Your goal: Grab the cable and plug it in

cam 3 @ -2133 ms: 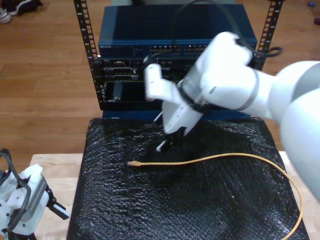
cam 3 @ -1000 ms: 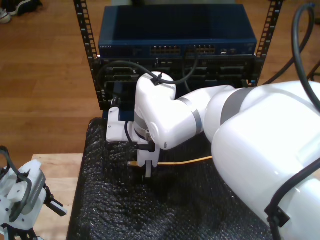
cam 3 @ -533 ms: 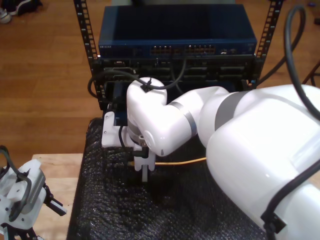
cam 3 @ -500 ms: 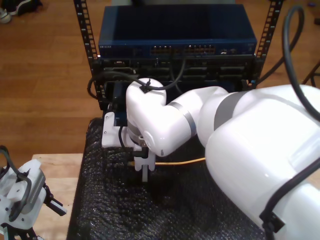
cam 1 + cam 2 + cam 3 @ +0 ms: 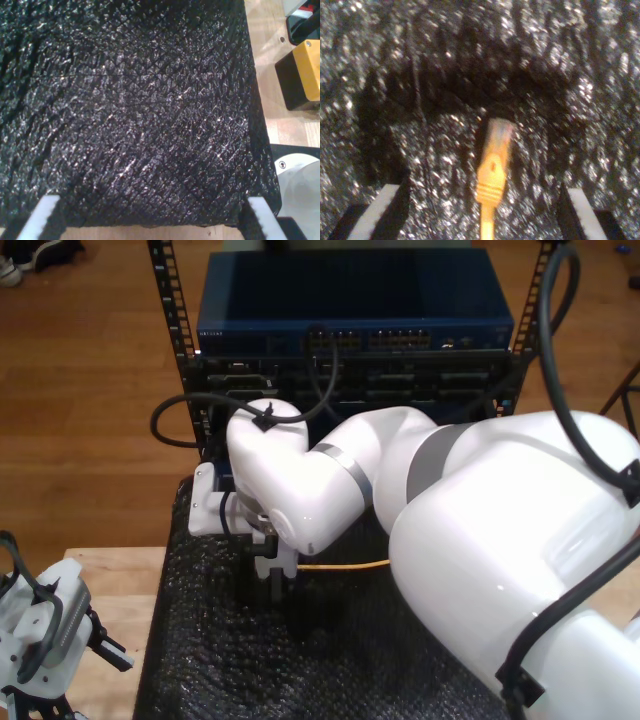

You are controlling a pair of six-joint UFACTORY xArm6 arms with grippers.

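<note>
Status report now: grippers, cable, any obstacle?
My second gripper open, straddling the cable plug on the black mat. My first gripper open, empty, over the mat. No obstacle seen.

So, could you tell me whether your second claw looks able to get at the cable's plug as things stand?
Probably yes: my second claw is open, its fingers straddling the plug on the black mat, with nothing between them.

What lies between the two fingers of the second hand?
In the second wrist view, the cable lies between the fingers of my second hand, its clear plug tip pointing away, on the black mat. The fingers stand apart from it.
</note>
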